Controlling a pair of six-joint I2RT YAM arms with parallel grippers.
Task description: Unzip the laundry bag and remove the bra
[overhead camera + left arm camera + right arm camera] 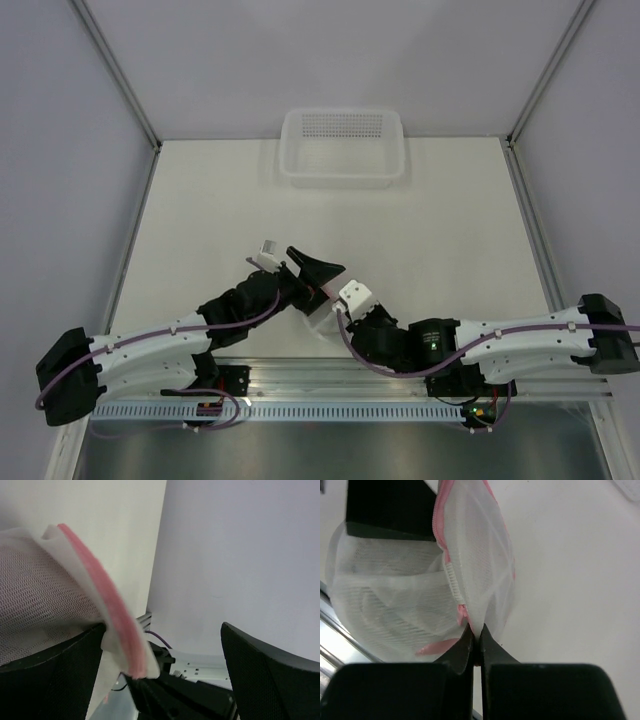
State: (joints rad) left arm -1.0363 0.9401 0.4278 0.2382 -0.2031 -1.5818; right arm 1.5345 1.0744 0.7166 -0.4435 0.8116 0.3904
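Pinning laundry bag (420, 595) by its pink zipper edge in clamped right gripper (475, 632), likely as anchor, with left gripper (160, 650) wide beside the trim, seemingly ready to take the zipper.

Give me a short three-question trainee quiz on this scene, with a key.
1. True or false: the right gripper is shut on the translucent white mesh laundry bag with pink zipper trim.
2. The left gripper has its jaws: A wide open; B pressed fully shut; C out of every view.
3. Fill in: the clear rectangular plastic basket stands at the ___ edge of the white table, well apart from the bag.
Key: 1 true; 2 A; 3 far.
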